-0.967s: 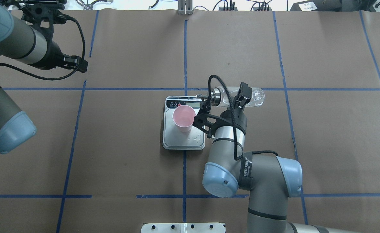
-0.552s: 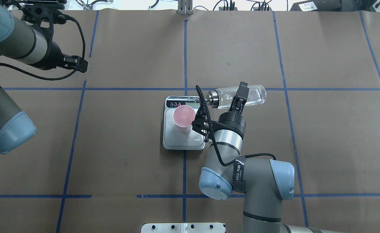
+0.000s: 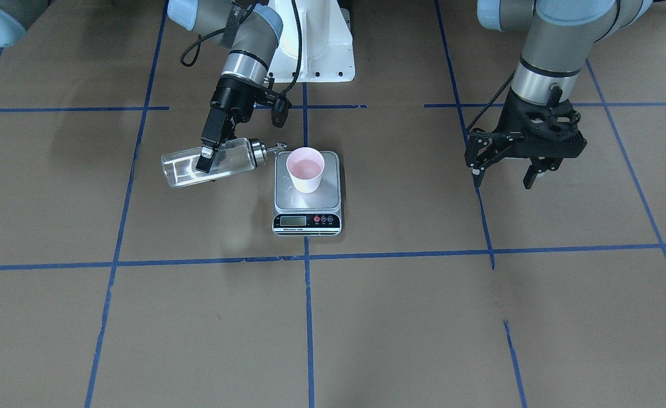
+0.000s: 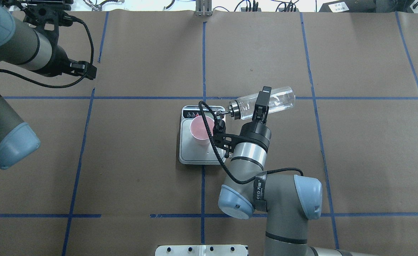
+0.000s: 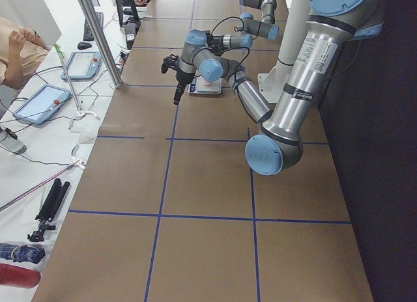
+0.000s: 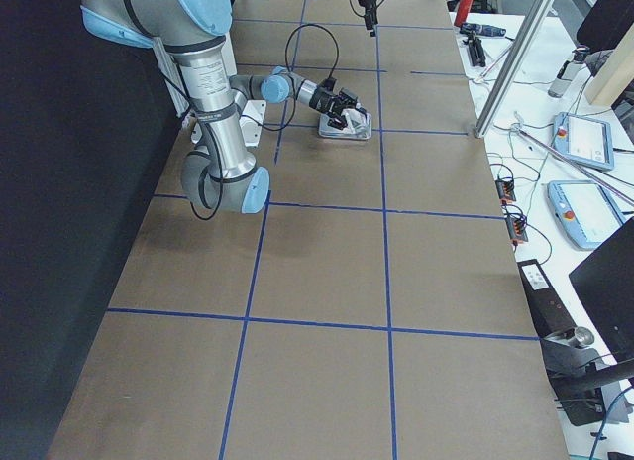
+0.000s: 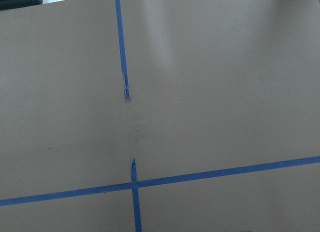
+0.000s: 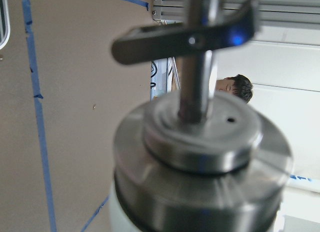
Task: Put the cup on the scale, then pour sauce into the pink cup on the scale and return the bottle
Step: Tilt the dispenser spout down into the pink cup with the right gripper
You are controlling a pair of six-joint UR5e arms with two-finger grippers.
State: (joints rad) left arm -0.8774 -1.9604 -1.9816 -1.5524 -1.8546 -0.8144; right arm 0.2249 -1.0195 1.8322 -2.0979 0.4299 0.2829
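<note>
Brown paper with blue tape lines all over the table (image 4: 141, 170), two arms on it. So who's got what? — kev

Right arm (image 4: 255, 167) reaches in next to the scale. Left arm (image 3: 542, 51) is well off to the side, and the left gripper (image 3: 501, 180) hangs over bare paper with its fingers spread wide and nothing in them. — jo

And the task stuff? — kev

Scale (image 3: 307, 222) sits mid-table just by a tape crossing, display strip facing away from the robot. The bottle (image 3: 179, 170) is up in the air just beside it, tipped nearly flat, and the right gripper (image 3: 208, 161) is clamped round its glass middle. The cup (image 3: 305, 169) stands upright on the steel platform, roughly in the middle. The metal spout (image 3: 279, 148) points at the cup, with its tip just beside the rim. Can't tell if it's actually over it. The sauce is clear, so I can't really make it out in the glass. — jo
</note>
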